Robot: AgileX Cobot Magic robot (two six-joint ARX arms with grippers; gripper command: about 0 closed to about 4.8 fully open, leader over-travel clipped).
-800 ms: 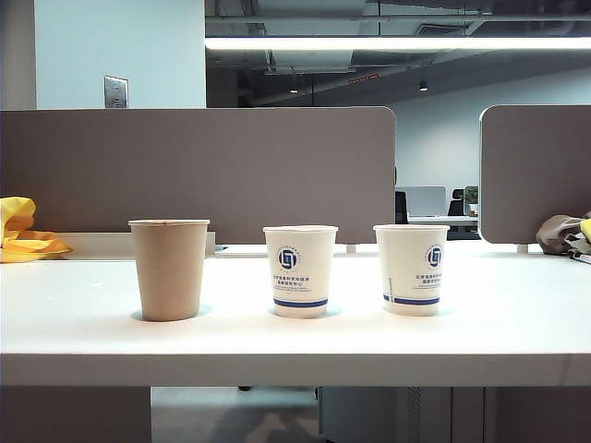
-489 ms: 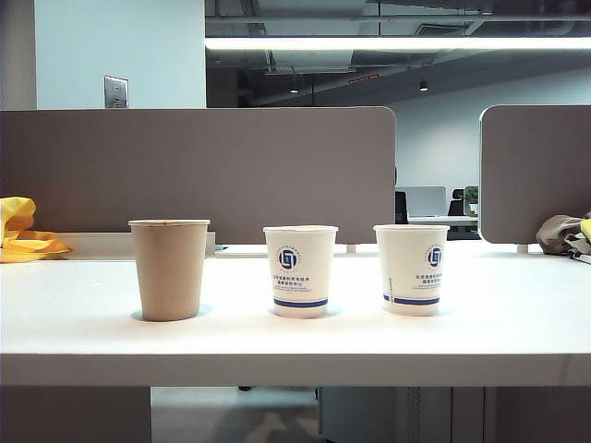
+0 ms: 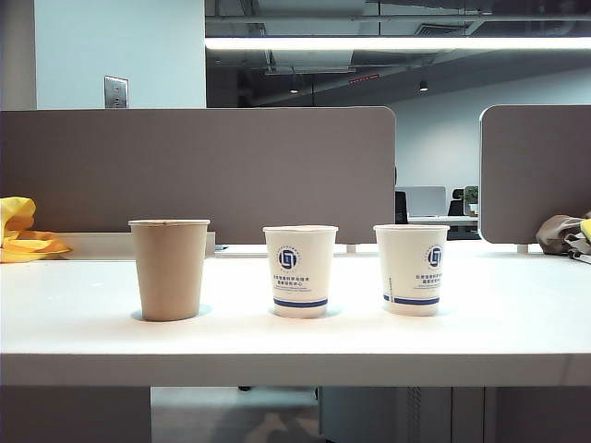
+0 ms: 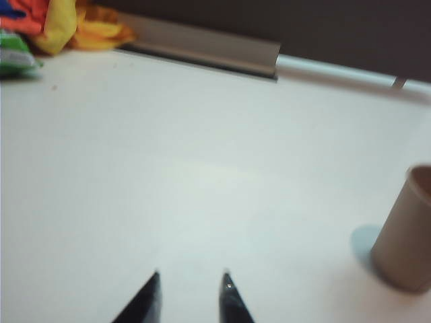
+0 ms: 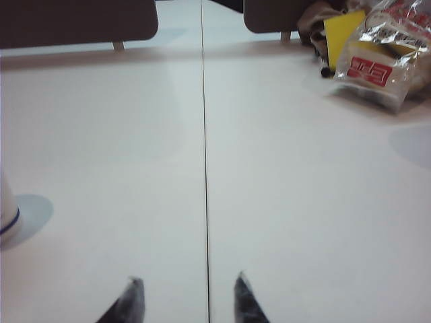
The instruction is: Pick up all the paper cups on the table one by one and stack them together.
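Three paper cups stand upright in a row on the white table: a taller brown cup on the left, a white cup with a blue logo in the middle, and another white cup on the right. Neither arm shows in the exterior view. My left gripper hovers open over bare table, with the brown cup off to one side and well apart. My right gripper is open too, empty, above a seam in the table; the base of a white cup shows at the frame's edge.
Grey partition panels stand behind the cups. A yellow cloth lies at the far left and a bag at the far right. In the right wrist view, a plastic snack packet and a yellow item lie near the partition.
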